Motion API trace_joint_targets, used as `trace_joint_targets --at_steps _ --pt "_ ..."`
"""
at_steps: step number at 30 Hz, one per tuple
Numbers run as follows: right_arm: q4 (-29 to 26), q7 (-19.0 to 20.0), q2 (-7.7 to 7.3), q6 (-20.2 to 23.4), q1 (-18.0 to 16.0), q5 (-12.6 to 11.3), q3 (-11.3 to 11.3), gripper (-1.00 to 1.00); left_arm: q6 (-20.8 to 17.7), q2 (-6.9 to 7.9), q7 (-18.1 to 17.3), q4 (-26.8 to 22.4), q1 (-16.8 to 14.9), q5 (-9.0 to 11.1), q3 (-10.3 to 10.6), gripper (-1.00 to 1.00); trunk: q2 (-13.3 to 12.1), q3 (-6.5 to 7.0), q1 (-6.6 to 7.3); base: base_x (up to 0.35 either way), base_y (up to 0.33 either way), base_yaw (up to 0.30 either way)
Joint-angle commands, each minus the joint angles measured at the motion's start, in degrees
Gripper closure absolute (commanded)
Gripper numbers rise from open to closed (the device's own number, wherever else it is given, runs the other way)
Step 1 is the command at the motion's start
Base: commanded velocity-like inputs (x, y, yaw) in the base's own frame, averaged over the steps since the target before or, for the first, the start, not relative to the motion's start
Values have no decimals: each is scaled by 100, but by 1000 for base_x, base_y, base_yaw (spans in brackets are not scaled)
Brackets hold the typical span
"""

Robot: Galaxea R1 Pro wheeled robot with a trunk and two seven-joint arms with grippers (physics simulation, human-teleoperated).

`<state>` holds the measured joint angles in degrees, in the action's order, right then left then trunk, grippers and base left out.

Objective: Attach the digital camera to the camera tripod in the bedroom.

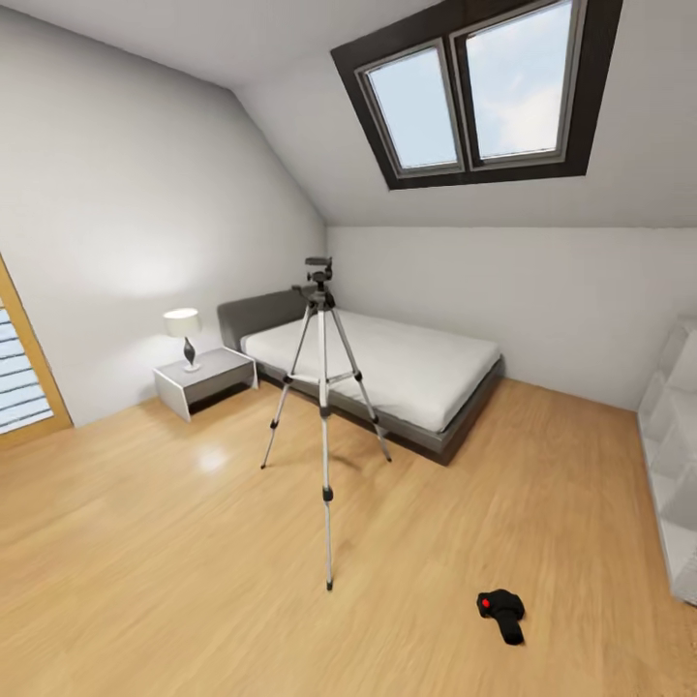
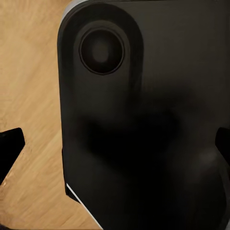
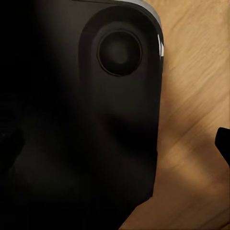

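Camera tripod (image 1: 324, 407) — before bed (image 1: 407, 373) | digital camera (image 1: 501, 614) — floor | end effectors: cannot tell

The head view stands high and looks forward and down across the bedroom's wood floor (image 1: 145, 542). The tripod (image 1: 323, 387) rises at centre, the bed (image 1: 407, 373) beyond it toward 12 o'clock, the skylight (image 1: 479, 92) at 1 o'clock, and the small camera (image 1: 501, 612) low at 5 o'clock. Both wrist views look down from very near a dark rounded part of the robot's body (image 2: 153, 143) (image 3: 81, 143). Plank floor shows along one edge of each, the same floor the head view shows.
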<state>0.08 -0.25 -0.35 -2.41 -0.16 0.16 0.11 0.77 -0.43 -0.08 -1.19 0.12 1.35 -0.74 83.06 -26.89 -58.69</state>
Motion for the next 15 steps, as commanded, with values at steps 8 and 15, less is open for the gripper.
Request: trace_joint_targets --at_steps 8,15 --pt "1 -2 -7 -15 -2 2 6 -100 9 -1 -1 -4 1 14 -13 -100 2 -4 -3 321 139 -283" --pt "1 -2 -17 -14 -2 2 7 -100 11 -1 -1 -4 1 14 -13 -100 2 -4 -3 311 188 -283"
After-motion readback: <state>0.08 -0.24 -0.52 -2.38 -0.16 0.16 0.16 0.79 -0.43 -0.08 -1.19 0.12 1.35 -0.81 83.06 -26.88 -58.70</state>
